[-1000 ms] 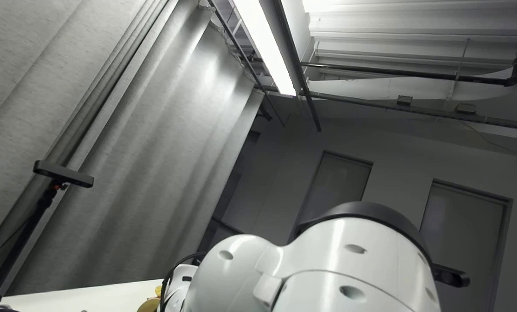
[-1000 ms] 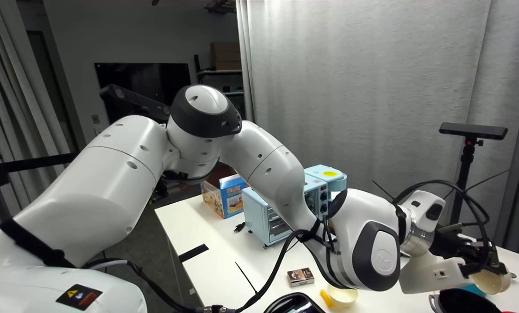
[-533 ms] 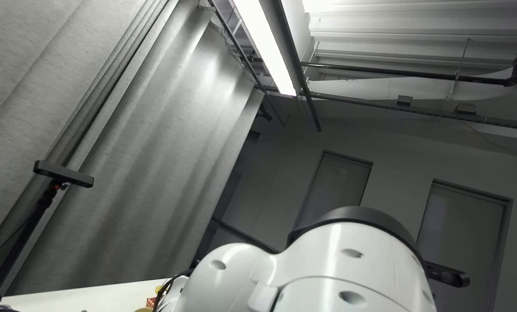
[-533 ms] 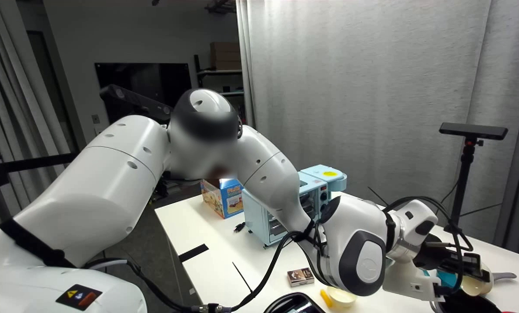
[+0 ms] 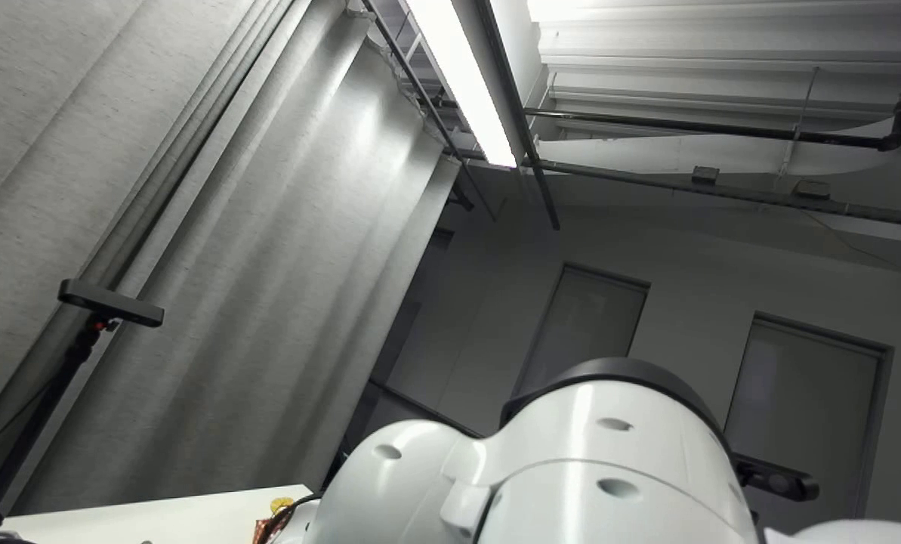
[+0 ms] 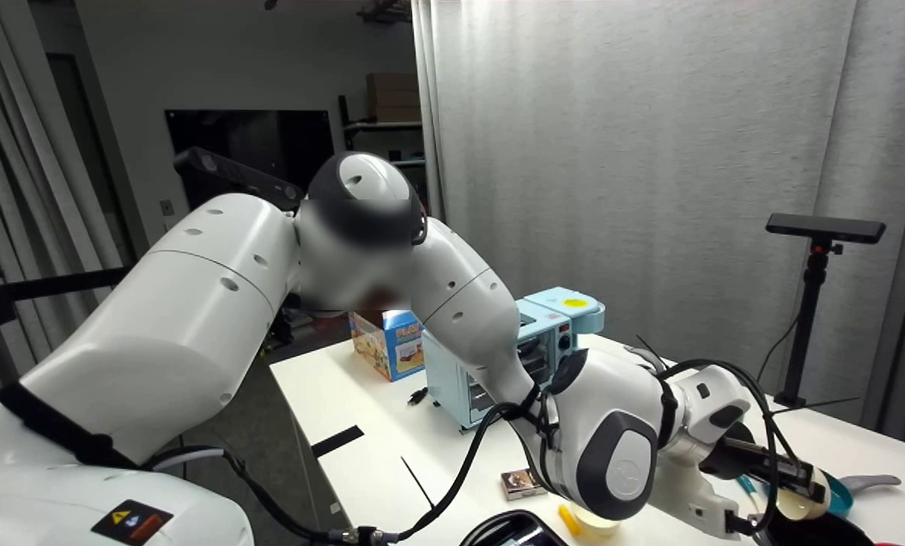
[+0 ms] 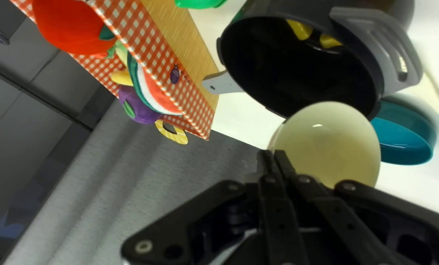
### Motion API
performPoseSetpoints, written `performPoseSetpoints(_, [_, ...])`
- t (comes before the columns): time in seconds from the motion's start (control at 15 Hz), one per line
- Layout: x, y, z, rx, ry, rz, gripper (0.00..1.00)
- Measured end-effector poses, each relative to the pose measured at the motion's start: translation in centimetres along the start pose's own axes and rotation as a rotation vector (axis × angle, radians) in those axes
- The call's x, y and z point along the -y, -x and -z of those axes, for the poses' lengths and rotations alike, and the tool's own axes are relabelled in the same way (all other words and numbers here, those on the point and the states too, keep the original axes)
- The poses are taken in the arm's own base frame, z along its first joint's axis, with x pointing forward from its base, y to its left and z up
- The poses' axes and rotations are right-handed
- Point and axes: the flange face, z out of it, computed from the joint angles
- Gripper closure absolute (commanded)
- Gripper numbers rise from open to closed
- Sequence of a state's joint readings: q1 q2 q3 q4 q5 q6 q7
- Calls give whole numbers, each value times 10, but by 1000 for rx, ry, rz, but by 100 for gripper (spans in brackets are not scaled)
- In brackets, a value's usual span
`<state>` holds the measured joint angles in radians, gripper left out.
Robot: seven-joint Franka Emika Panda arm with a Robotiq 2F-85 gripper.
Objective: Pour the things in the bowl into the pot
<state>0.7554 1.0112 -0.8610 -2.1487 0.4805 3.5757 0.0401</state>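
In the wrist view my gripper [image 7: 272, 154] is shut on the near rim of a cream bowl [image 7: 333, 143]. The bowl is tilted, and I see nothing in the part of it that shows. The black pot [image 7: 278, 73] with grey handles is just beyond the bowl. Yellow pieces [image 7: 300, 29] lie inside the pot. In an exterior view the gripper [image 6: 815, 485] holds the bowl [image 6: 792, 506] beside and above the pot [image 6: 824, 532], which is cut off by the frame's lower edge. The gripper is out of sight in the view with the ceiling.
A teal dish [image 7: 407, 143] lies beside the pot. A checkered box of toy fruit [image 7: 156, 51] stands left of it. A blue toaster oven [image 6: 446, 379], a small card box [image 6: 523, 484], a second cream bowl [image 6: 595, 523] and a black glossy object [image 6: 513, 528] are on the table.
In an exterior view the gripper and bowl have moved left and somewhat down, and the wrist has turned. More of the teal dish and its grey handle now shows. The bowl stays gripped.
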Motion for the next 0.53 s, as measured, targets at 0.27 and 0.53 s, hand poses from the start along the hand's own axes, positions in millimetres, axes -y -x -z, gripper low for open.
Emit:
performPoseSetpoints(0.27, [10, 3, 3, 35, -58, -71, 99])
performPoseSetpoints(0.53, [9, 0, 4, 60, -100, -141, 99])
